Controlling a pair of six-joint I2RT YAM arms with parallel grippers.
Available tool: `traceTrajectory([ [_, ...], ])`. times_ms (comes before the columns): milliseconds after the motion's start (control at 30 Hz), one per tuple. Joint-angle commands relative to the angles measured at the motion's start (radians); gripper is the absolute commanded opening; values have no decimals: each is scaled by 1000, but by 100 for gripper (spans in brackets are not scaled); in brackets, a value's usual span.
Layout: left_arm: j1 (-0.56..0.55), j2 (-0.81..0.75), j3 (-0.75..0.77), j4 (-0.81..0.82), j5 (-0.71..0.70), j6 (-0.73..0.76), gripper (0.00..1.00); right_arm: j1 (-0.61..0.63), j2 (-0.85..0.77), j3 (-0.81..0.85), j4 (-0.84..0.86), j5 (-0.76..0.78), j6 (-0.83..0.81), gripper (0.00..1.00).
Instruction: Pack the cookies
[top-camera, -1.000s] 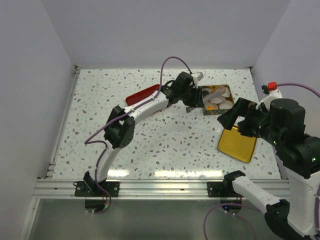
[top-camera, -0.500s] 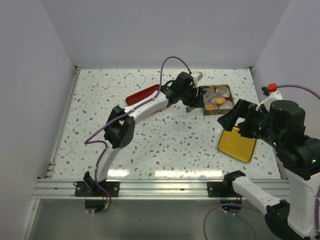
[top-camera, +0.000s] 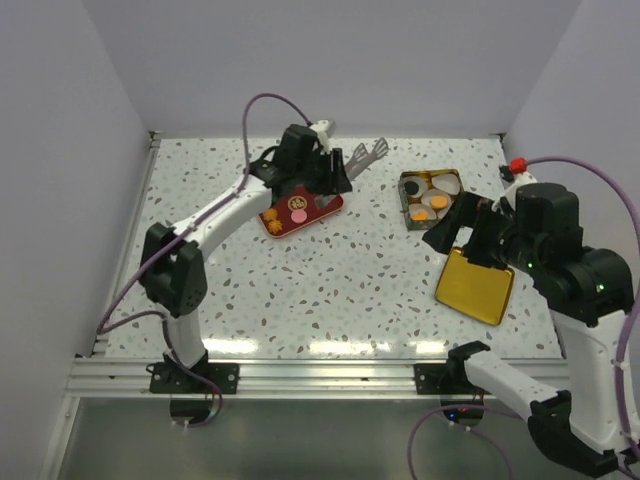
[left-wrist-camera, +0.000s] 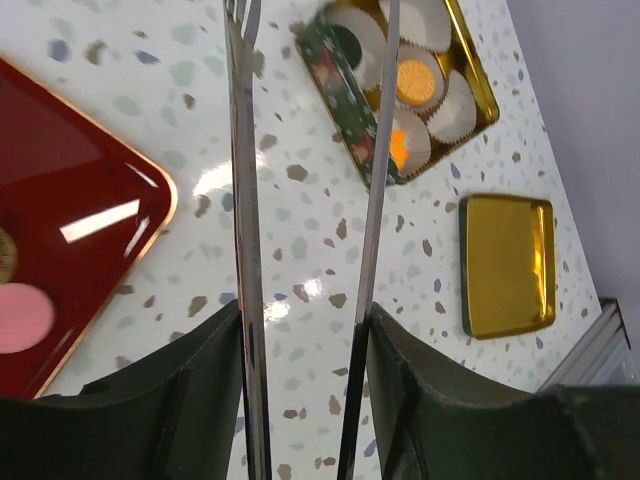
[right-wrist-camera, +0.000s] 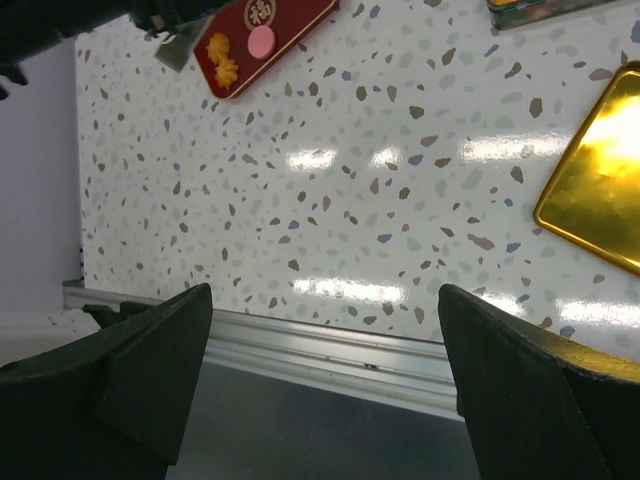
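My left gripper (top-camera: 340, 168) (left-wrist-camera: 300, 320) is shut on metal tongs (top-camera: 372, 151) (left-wrist-camera: 243, 200) and holds them above the table by the right end of the red tray (top-camera: 322, 208) (left-wrist-camera: 90, 190). A pink cookie (top-camera: 298, 213) (left-wrist-camera: 20, 318) and two orange cookies lie on the tray. The open tin (top-camera: 404, 203) (left-wrist-camera: 340, 95) holds white paper cups, two orange cookies (top-camera: 437, 203) (left-wrist-camera: 417, 82) and a dark one (top-camera: 412, 186). My right gripper (top-camera: 462, 232) (right-wrist-camera: 325, 390) is open and empty, above the gold lid (top-camera: 475, 285).
The gold lid (left-wrist-camera: 505, 265) (right-wrist-camera: 600, 200) lies flat near the front right of the table. The red tray (right-wrist-camera: 262, 35) also shows at the top of the right wrist view. An aluminium rail (top-camera: 320, 375) runs along the front edge. White walls stand on three sides.
My left arm has swung left with the tongs, from over the tin to the red tray. The tin's cookies are now uncovered. My right arm has shifted slightly.
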Motion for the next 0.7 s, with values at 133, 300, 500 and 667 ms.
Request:
traceTrajectory([
  [133,97,-326,-237,-8,-71,61,53,-3,194,-57,157,-40,-15,99],
  [300,175,-455,-289,-117,-112,126,53,-20,421,-23,261,-3,-38,99],
  [500,219,-545,-289,-301,-195,219,54,-90,794,164,257,84,-101,98],
  [667,222,-648,-364,-346,-207,219,54,-130,1033,317,262,127,-126,89],
])
